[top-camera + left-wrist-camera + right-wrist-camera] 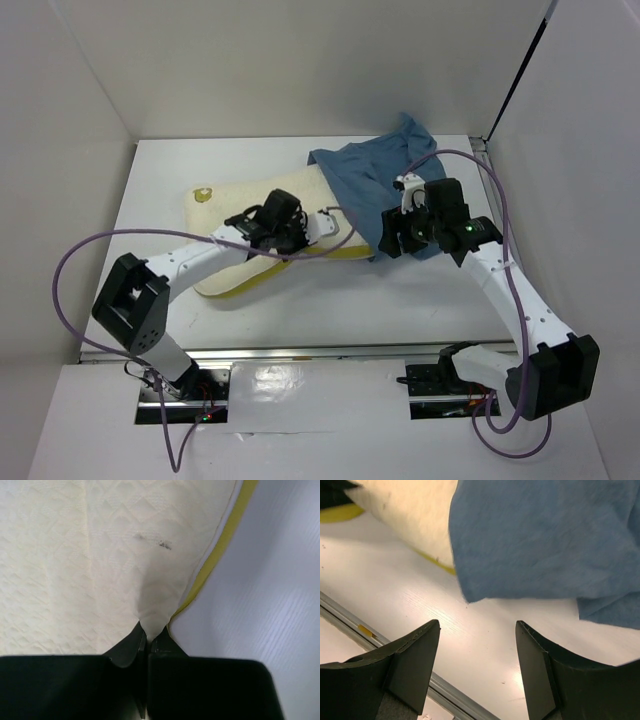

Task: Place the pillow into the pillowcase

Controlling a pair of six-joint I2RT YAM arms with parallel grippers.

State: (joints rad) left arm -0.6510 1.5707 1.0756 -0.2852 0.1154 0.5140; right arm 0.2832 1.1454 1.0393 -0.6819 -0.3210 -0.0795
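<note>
Insertion looks barely begun: pillow [285, 192] lies between the arms, one end under the pillowcase [370, 172], left gripper [149, 635] pinching the pillow's cover near its edge, right gripper [477, 626] spread wide and empty, probably needing to grasp the cloth's loose edge next.

Pillow [240, 205], pillowcase [365, 175] on table [330, 305]

cream quilted pillow [255, 205], yellow seam; slate-blue pillowcase [370, 170]

cream-yellow quilted pillow [245, 200] with yellow edge seam, lying flat on the bench [170, 170]; its right end covered by the wrinkled slate-blue pillowcase [365, 175].
</note>
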